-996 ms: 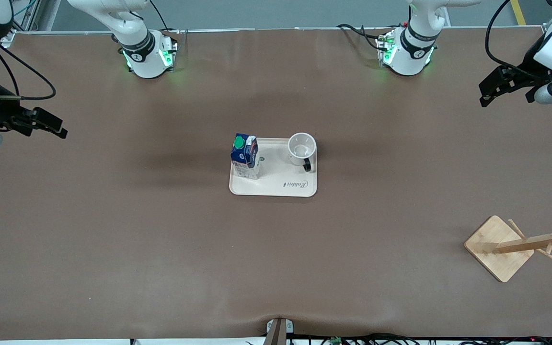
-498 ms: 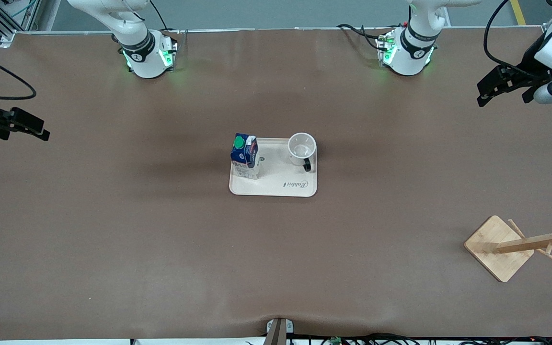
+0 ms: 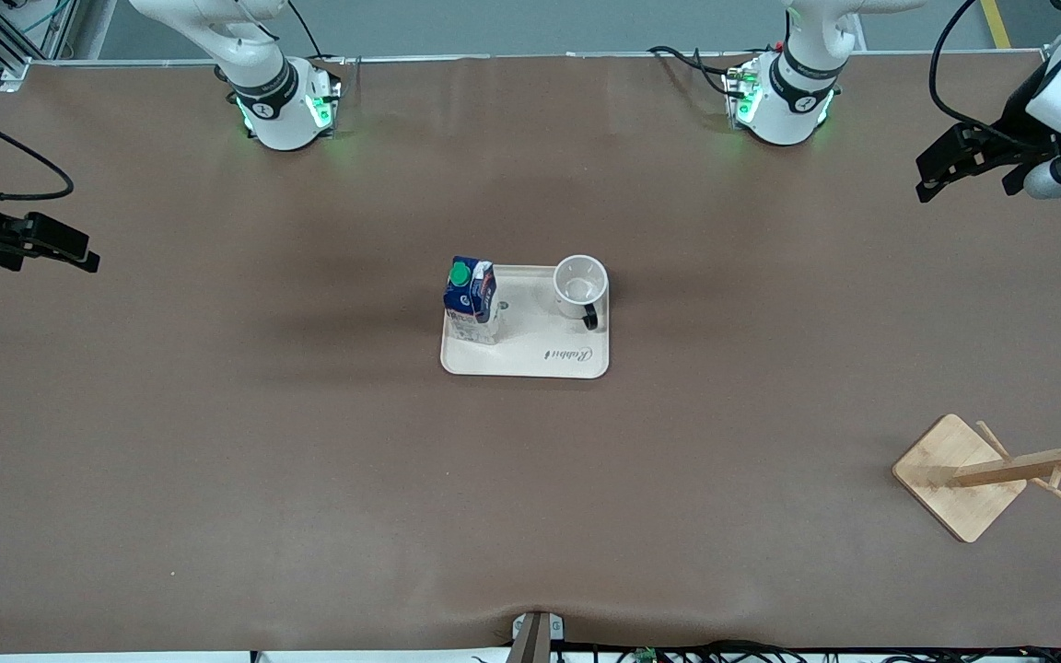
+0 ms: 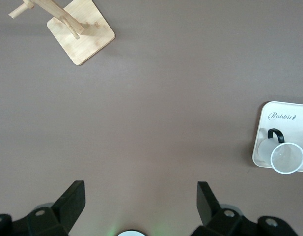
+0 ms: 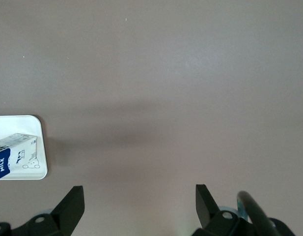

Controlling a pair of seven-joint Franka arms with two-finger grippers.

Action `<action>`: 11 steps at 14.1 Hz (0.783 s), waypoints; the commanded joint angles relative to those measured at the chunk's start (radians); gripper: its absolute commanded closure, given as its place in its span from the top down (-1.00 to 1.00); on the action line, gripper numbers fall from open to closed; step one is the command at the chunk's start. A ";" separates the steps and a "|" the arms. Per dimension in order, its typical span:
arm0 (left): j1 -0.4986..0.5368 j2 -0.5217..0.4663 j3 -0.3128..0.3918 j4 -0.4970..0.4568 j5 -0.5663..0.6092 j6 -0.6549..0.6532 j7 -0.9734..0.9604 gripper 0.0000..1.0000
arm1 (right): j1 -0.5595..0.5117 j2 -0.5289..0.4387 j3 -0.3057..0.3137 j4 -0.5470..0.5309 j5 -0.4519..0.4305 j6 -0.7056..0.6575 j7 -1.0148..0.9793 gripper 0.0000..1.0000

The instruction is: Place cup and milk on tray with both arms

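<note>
Placement appears complete: milk (image 3: 472, 300) stands upright on tray (image 3: 530, 364) at the right arm's end; cup (image 3: 580, 285) stands on the tray's left-arm end, handle toward 5 o'clock in the front view. Right gripper (image 3: 65, 247) hangs over bare table, jaws spread, empty, milk at its 3 o'clock. Left gripper (image 3: 950, 161), likewise spread and empty, has the cup at 8 o'clock. Wooden rack (image 3: 982, 474) stands well apart; nothing obstructs.

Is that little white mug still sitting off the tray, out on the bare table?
No, the cup stands upright on the tray, beside the milk, with neither gripper near it.
</note>
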 commanded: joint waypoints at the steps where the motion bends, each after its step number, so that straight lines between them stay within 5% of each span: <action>1: -0.002 0.006 0.008 0.024 -0.013 -0.022 0.017 1.00 | 0.003 -0.051 0.007 -0.073 -0.034 0.048 -0.009 1.00; 11: -0.005 0.004 -0.001 0.031 -0.013 -0.043 0.016 1.00 | 0.000 -0.091 0.007 -0.141 -0.034 0.068 -0.009 1.00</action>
